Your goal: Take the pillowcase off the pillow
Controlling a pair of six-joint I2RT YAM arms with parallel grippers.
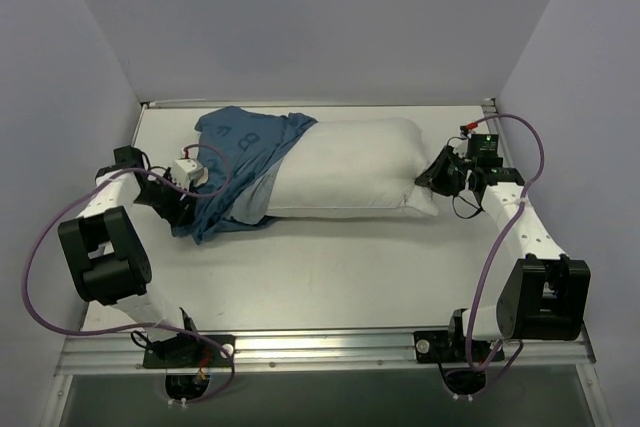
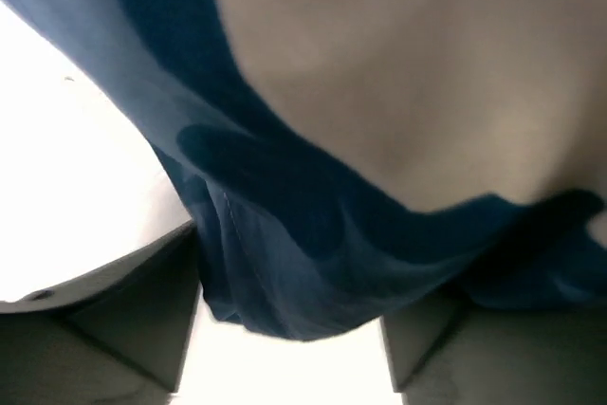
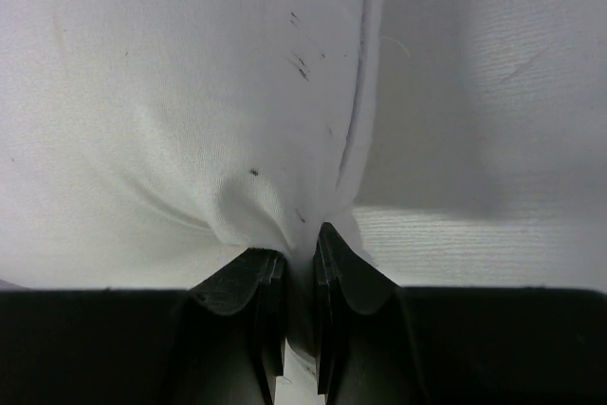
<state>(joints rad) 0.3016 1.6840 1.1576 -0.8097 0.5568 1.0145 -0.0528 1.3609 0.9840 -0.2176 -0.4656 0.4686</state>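
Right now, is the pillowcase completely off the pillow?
No, the pillowcase is draped over the left end of the pillow.

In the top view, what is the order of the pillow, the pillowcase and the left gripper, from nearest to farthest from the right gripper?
1. the pillow, pinched at its right end by the right gripper.
2. the pillowcase, at the pillow's left end.
3. the left gripper, far left.
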